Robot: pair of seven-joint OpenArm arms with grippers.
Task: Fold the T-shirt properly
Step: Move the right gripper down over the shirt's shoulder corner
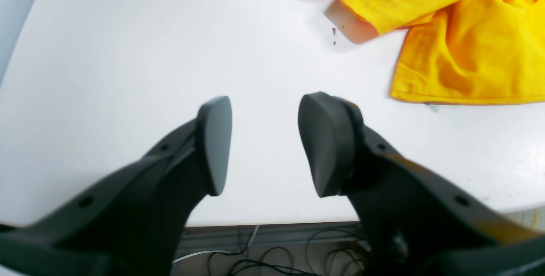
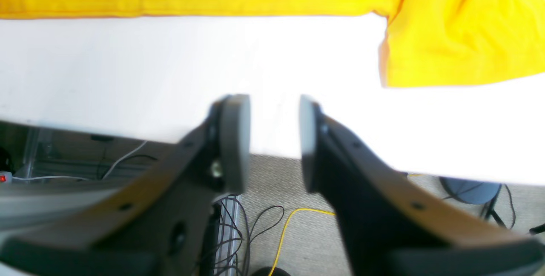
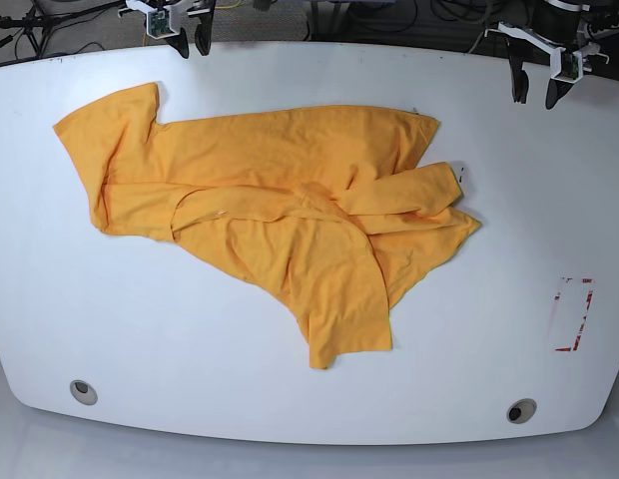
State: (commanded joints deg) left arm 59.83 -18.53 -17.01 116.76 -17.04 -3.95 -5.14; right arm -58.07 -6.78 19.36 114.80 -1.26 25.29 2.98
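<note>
The orange-yellow T-shirt (image 3: 280,220) lies crumpled and partly folded over itself across the middle of the white table (image 3: 509,319); no print shows. A sleeve points to the far left corner. My left gripper (image 3: 534,90) is open and empty at the table's far right edge, apart from the shirt; in the left wrist view (image 1: 264,144) the shirt (image 1: 460,41) lies up and to the right. My right gripper (image 3: 187,40) is open and empty at the far left edge; in the right wrist view (image 2: 272,139) the shirt (image 2: 447,24) lies just beyond the fingers.
A red rectangle outline (image 3: 572,314) is marked on the table at the right. Two round holes (image 3: 83,391) (image 3: 520,410) sit near the front edge. Cables (image 2: 272,225) lie on the floor behind the table.
</note>
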